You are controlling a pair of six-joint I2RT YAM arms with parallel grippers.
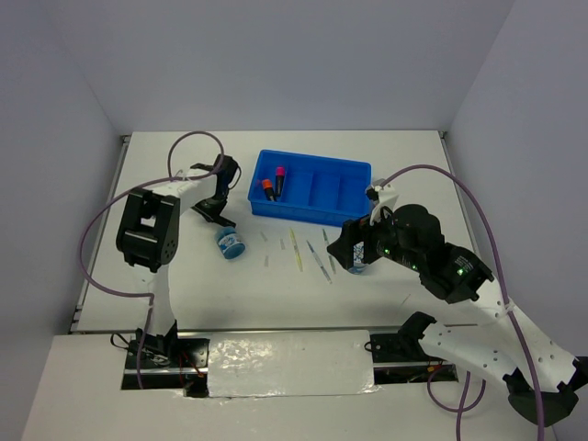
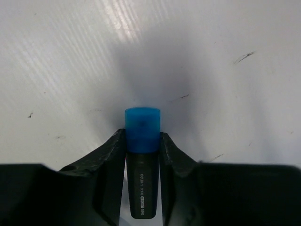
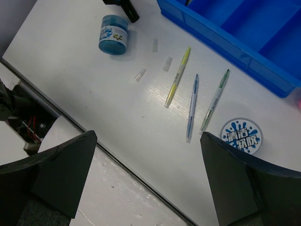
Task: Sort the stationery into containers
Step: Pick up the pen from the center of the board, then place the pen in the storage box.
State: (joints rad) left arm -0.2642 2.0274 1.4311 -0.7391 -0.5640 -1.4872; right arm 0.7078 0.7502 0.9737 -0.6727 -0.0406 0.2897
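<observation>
Left gripper (image 2: pixel 142 139) clenches a blue-capped highlighter (image 2: pixel 142 125) (unseen from overhead); right gripper (image 3: pixel 148 136) gapes above pens (image 3: pixel 192 110).

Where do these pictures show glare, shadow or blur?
Top external: glare on the glossy white panel at the near edge. Left wrist: a soft shadow on the table beyond the blue-capped highlighter. Right wrist: the fingers look soft, the yellow pen sharp.

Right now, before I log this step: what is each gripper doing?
Left gripper: shut on the blue-capped highlighter.
Right gripper: open, holding nothing.
</observation>
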